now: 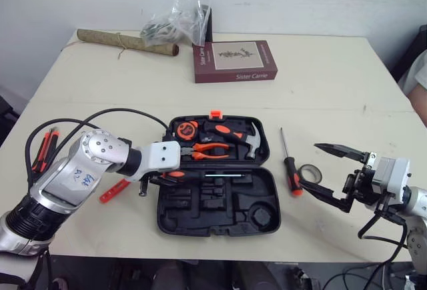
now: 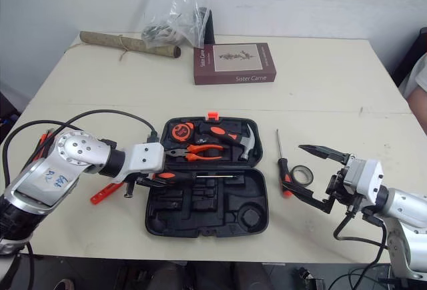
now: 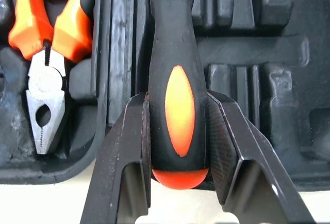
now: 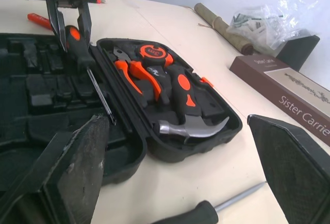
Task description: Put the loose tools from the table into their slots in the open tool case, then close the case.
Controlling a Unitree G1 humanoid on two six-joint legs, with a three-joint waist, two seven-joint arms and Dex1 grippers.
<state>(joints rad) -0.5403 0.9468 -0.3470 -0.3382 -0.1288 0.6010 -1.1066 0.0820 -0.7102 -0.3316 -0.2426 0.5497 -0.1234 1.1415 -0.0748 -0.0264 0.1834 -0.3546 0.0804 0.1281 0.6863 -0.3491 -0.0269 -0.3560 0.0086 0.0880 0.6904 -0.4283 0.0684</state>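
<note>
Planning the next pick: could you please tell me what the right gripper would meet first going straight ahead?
Probably the black-handled, orange-tipped steel screwdriver lying before the open right gripper; depth is unclear.

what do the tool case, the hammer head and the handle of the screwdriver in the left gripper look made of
Tool case: probably moulded black plastic, matte, with formed recesses. Hammer head: apparently steel, given its bright polished shine. Screwdriver handle, clamped in the left gripper: seemingly black rubbery grip with glossy orange plastic insets.
</note>
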